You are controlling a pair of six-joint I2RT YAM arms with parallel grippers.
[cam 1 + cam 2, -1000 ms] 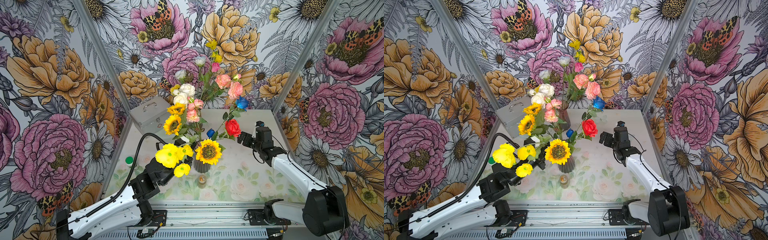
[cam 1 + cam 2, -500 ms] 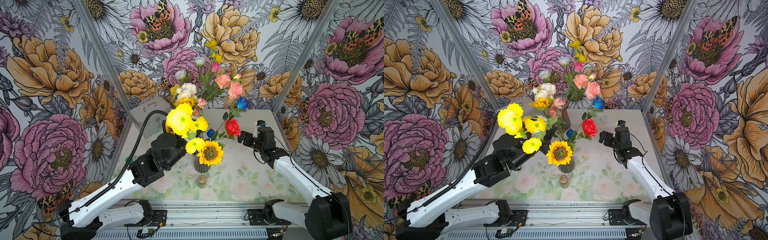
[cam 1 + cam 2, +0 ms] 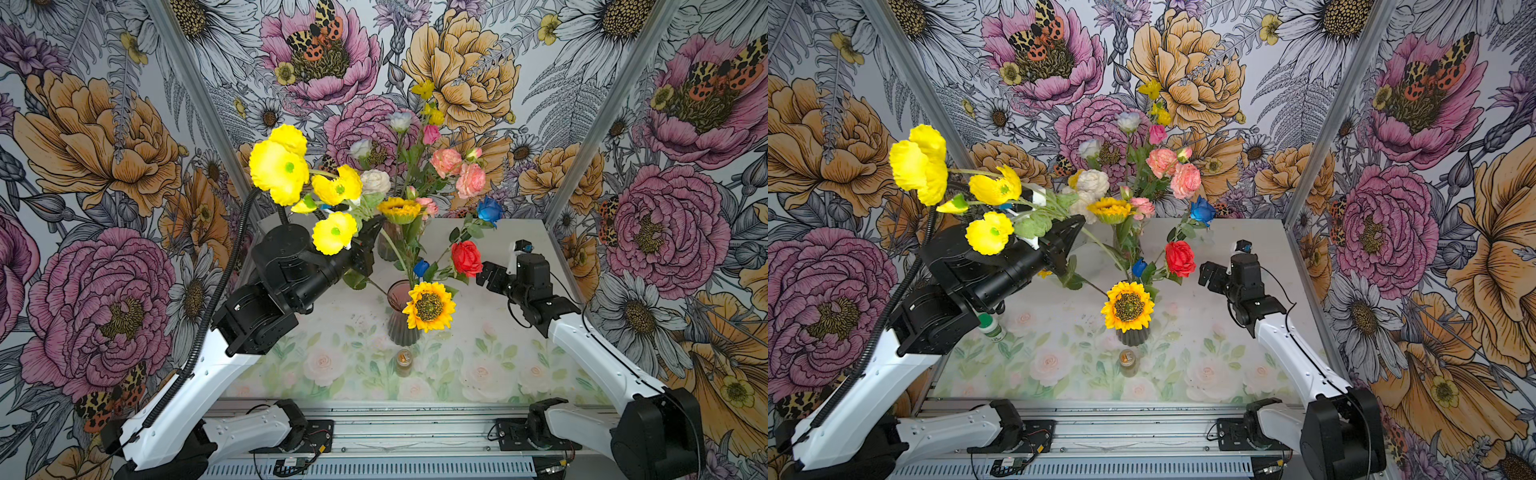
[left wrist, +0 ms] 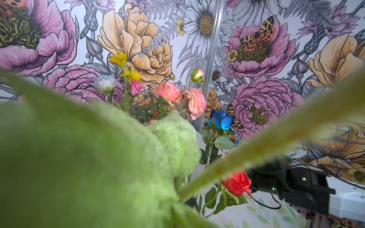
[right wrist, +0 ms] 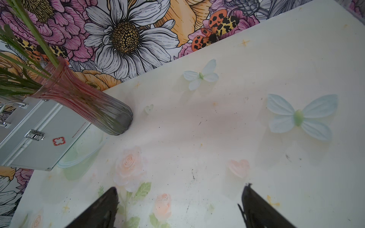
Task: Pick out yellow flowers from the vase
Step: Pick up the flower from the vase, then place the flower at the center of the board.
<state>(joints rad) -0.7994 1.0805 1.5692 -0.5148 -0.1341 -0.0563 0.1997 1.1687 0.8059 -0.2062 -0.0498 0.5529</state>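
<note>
- Our left pincer, shut tight on the spray's green stalk, has just swung upward.
- Above it: ruffled bright-yellow fabric poppies.
- Below it, the stalk's foot is still in the ribbed dark glass vase; a dark-centred sunflower remains.

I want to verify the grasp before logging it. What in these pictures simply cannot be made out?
Left gripper: its contact with the stems of the yellow poppies is covered by leaves in both top views; a blurred leaf fills the left wrist view.
Metal case: cut off by the right wrist view's edge.
Small jar: too small in a top view to tell its contents.
</note>
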